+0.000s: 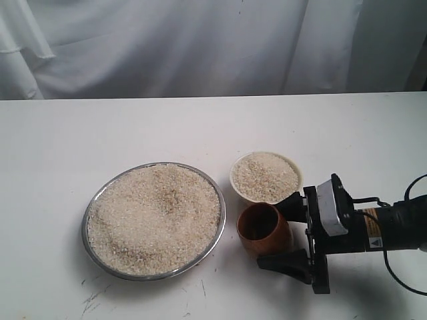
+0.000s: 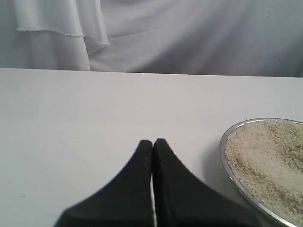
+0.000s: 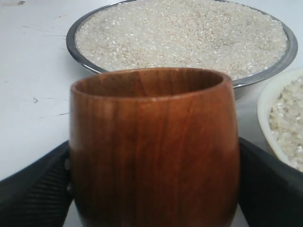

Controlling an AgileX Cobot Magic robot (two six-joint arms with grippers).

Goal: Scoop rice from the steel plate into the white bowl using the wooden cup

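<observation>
The steel plate lies left of centre, heaped with rice. The white bowl stands just right of it, nearly full of grains. In front of the bowl, the wooden cup stands upright on the table. My right gripper reaches in from the right, a black finger pressed on each side of the cup. The right wrist view shows the cup filling the space between the fingers, with the plate behind. My left gripper is shut and empty well above the table; the exterior view does not show it.
A white table carries everything, with a pale curtain hanging behind its far edge. The right arm's body and cable lie low over the table at the right side.
</observation>
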